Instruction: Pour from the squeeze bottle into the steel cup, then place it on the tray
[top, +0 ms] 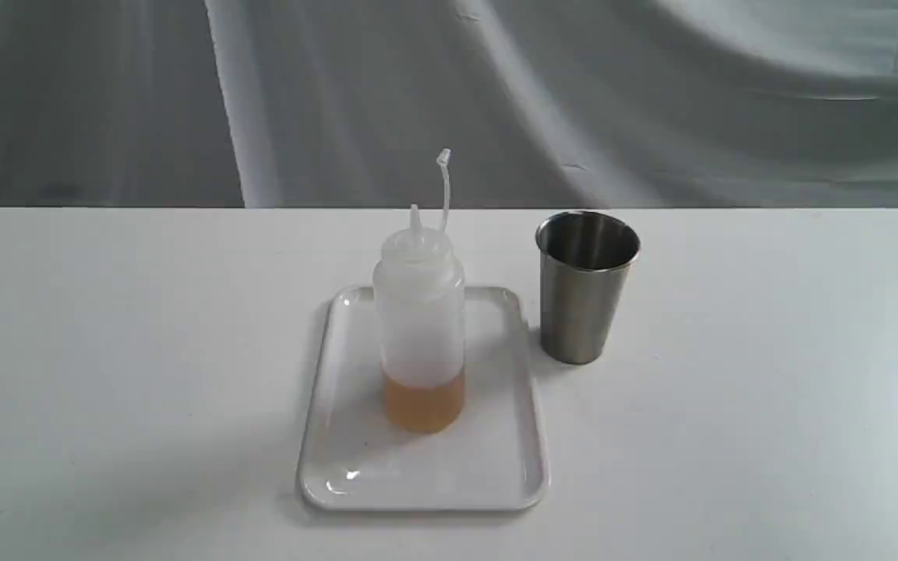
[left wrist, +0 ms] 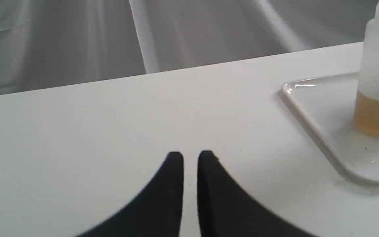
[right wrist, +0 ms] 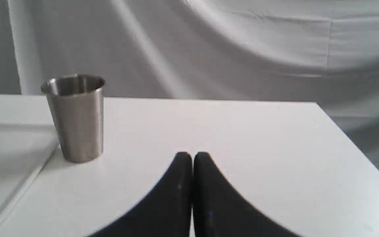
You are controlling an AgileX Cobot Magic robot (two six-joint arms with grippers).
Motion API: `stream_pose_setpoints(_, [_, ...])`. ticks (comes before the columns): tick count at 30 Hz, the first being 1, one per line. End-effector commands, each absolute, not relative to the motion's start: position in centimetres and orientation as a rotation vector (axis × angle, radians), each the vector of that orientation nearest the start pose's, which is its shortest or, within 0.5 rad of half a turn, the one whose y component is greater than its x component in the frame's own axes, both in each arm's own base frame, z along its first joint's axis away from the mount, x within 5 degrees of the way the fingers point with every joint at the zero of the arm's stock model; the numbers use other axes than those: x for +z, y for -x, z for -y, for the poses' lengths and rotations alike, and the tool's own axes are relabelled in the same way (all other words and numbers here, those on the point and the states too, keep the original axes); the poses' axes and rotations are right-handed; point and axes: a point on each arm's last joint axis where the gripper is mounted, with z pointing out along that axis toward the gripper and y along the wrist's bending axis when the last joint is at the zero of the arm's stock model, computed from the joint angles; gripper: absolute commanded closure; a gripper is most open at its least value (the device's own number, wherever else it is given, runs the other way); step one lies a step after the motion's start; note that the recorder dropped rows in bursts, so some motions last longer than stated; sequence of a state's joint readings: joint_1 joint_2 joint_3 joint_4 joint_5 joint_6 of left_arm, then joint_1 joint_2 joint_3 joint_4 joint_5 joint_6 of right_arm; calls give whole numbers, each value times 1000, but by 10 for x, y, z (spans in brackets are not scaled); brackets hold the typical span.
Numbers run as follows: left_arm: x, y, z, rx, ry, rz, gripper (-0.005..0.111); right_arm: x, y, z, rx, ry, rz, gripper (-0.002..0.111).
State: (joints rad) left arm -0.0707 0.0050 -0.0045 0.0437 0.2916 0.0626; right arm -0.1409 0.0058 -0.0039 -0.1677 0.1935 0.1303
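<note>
Whitish plastic, the squeeze bottle (top: 422,327) stood upright on the tray (top: 340,475) (light and squashy, I'd judge), best gripped gently mid-body. Both the left fingers (left wrist: 174,184) and the right fingers (right wrist: 181,184) were drawn together, empty.

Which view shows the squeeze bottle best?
The exterior view: the whole squeeze bottle stands upright on the tray, nozzle included. The left wrist view crops its top and side; the right wrist view shows only a sliver.
</note>
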Motion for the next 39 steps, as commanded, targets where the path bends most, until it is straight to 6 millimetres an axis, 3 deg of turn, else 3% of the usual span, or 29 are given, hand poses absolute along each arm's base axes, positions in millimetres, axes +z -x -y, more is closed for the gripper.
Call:
stream_pose_setpoints(1, [187,-55,3,32,-147,-1762,98,190,-54,12,-153,-147,-1739,108])
stream_pose_setpoints(9, [187,-55,3,32,-147,-1762,98,184,-53,12,-144,-170,-1806,108])
stream_pose_setpoints(39, [187,-55,3,32,-147,-1762,98,184,-53,12,-144,-170,-1806,108])
